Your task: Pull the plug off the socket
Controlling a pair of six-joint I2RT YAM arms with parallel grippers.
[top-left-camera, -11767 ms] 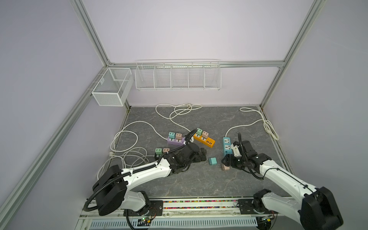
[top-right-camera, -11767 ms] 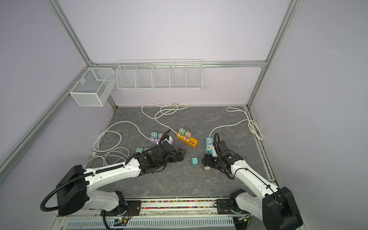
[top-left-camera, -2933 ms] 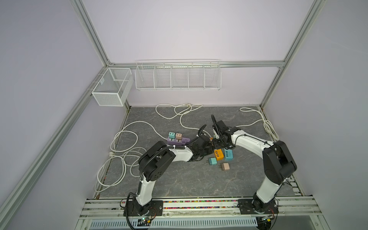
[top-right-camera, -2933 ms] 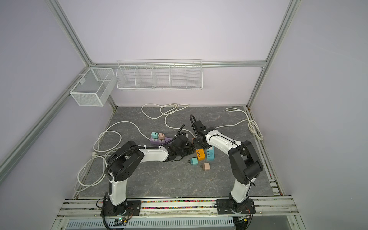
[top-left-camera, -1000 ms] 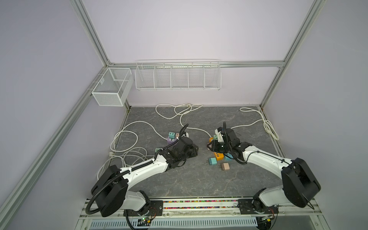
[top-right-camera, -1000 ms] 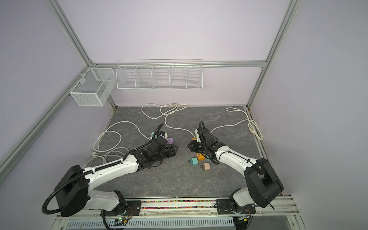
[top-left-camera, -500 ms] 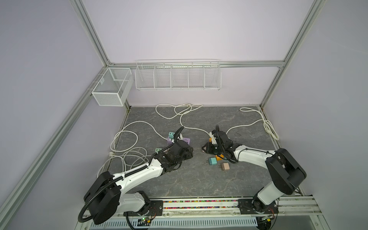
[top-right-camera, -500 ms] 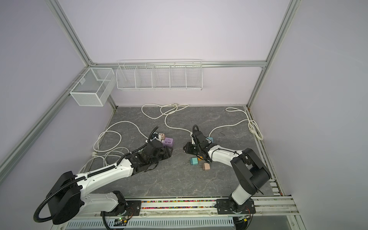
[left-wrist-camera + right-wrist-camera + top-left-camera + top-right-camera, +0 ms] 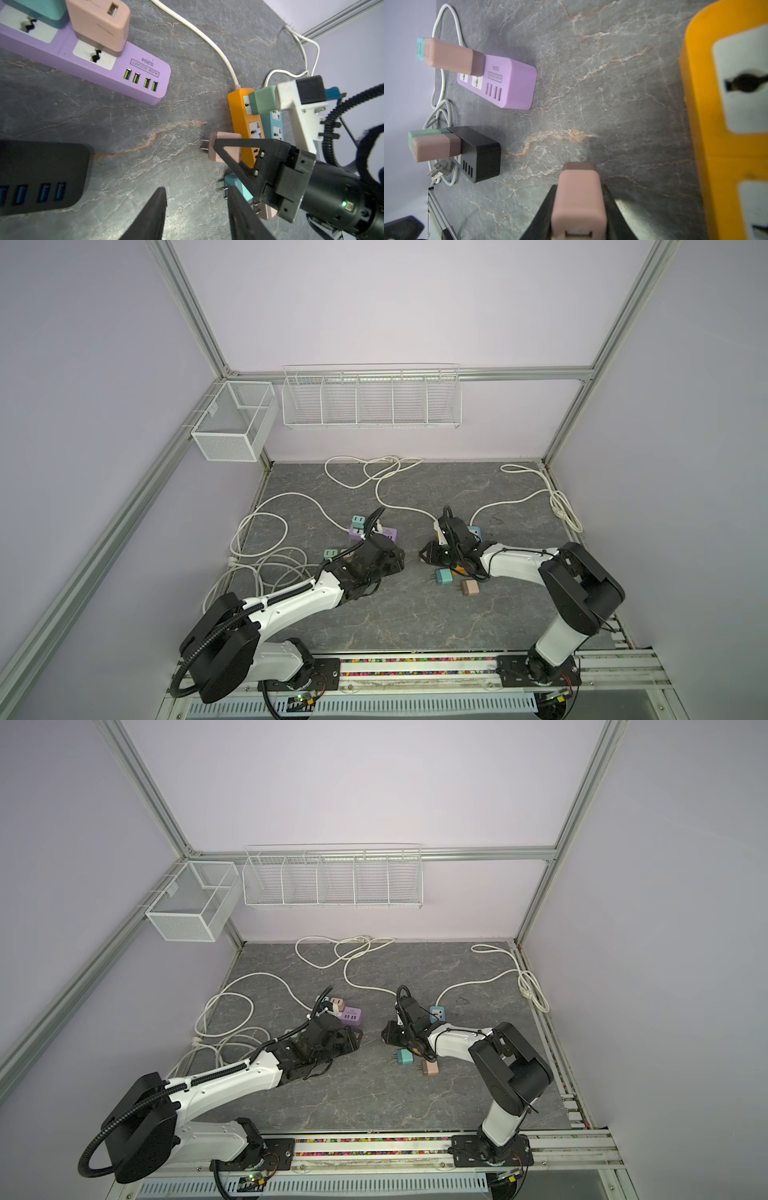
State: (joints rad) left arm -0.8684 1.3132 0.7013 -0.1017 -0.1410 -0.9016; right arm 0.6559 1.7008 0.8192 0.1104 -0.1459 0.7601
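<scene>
Pink, boxy plug sits unplugged, pinched in the right hand; left hand gapes empty.

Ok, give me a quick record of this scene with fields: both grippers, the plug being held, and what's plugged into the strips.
left gripper: open, empty
right gripper: shut on held pink plug
held pink plug: out of every socket, prongs bare, beside orange strip
orange strip: green plug in the socket nearest its cord
purple strip: second pink plug and teal plug plugged in
table: loose teal plug and loose tan plug lie near the right gripper
</scene>
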